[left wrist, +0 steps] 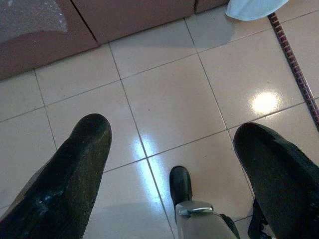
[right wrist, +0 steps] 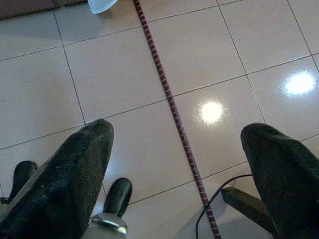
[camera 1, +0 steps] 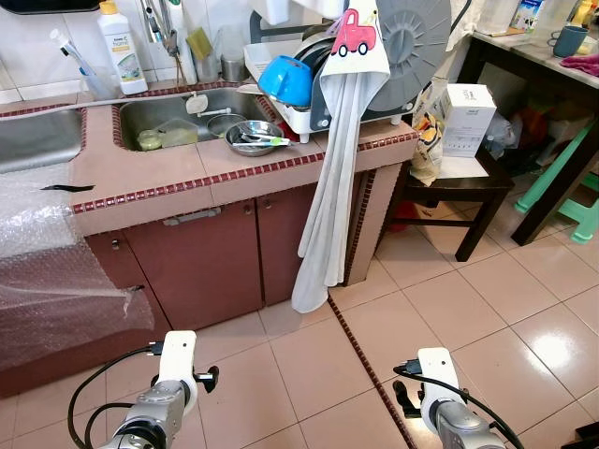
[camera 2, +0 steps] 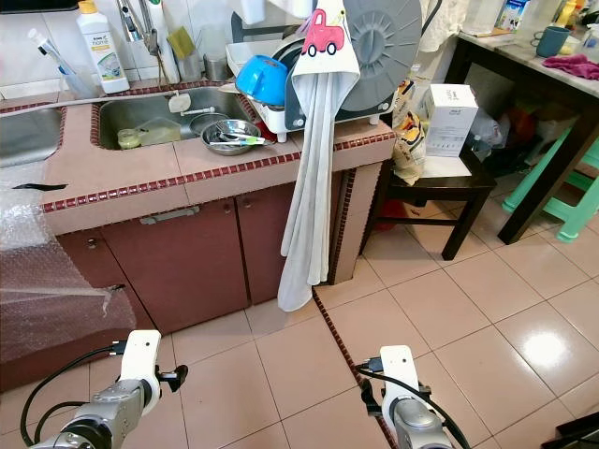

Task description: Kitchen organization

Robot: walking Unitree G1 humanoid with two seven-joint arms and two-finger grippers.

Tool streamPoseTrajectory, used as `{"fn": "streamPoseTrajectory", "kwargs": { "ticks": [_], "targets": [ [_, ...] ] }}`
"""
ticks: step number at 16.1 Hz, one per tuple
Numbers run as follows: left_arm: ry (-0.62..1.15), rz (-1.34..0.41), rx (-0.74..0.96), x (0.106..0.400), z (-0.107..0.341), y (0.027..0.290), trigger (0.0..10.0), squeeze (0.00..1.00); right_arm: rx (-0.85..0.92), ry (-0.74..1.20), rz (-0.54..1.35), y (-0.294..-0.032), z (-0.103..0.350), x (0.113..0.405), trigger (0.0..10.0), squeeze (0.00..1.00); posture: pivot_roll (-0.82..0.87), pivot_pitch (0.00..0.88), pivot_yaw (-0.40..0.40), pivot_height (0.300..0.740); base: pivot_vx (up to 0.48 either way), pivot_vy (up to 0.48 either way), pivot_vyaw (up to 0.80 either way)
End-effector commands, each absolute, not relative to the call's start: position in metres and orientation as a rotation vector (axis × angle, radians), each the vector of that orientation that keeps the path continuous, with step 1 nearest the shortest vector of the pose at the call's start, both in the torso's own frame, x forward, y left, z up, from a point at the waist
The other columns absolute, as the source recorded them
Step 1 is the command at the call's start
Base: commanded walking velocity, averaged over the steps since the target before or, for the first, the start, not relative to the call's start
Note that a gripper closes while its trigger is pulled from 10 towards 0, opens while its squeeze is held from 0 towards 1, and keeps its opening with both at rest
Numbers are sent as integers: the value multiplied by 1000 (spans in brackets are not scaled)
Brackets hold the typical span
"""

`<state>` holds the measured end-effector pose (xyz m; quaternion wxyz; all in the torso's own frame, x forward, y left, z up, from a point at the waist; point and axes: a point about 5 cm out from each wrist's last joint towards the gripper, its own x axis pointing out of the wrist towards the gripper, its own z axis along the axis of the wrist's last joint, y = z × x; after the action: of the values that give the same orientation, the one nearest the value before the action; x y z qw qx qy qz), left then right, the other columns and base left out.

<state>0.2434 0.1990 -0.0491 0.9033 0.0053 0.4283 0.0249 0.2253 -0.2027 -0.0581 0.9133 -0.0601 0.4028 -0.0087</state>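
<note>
Below, both arms hung idle over the beige tiled floor (camera 1: 440, 309): the left gripper (left wrist: 174, 164) and the right gripper (right wrist: 179, 164) each had their black fingers spread wide apart, grasping nothing.

Ahead stood the reddish-brown tiled kitchen counter (camera 1: 159, 173) with dark red cabinet doors (camera 1: 201, 262) beneath. Its steel sink basin (camera 1: 173, 112) held a pale green plastic tub (camera 1: 173, 134) and, just beside it, a small round greenish container (camera 1: 149, 140); their contents could not be made out. On the counter edge near the sink sat a shallow steel bowl (camera 1: 253, 137) with what looked like cutlery lying in it. Next to that, a white dish rack (camera 1: 299, 117) carried a tilted blue plastic bowl (camera 1: 286, 79) and a large grey round disc (camera 1: 412, 42). A long white cloth (camera 1: 332, 187) with a pink car print hung from the rack almost to the floor. A white detergent bottle (camera 1: 122, 47) stood behind the sink. Clear bubble wrap (camera 1: 47, 253) draped the counter's left end. To the right, a white cardboard box (camera 1: 466, 117) rested on a dark wooden stool (camera 1: 459, 192).
</note>
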Motion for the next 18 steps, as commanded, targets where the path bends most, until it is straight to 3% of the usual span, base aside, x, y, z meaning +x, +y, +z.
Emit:
{"fn": "streamPoseTrajectory", "kwargs": {
  "ticks": [1,8,10,18],
  "targets": [
    [914,-103,49,233,-61,151,10000,0,-50,927,-189,-208,-67,211,10000,0,-26,0,109,740,0,0,0],
    [914,-103,49,233,-61,151,10000,0,-50,927,-189,-208,-67,211,10000,0,-26,0,109,740,0,0,0],
    [983,-161,150,215,-72,159,10000,0,-126,988,-123,-213,-78,190,10000,0,-45,0,135,740,0,0,0],
    [981,-182,157,214,-72,160,10000,0,-136,999,-91,-213,-81,183,10000,0,-46,0,138,740,0,0,0]
  ]
}}
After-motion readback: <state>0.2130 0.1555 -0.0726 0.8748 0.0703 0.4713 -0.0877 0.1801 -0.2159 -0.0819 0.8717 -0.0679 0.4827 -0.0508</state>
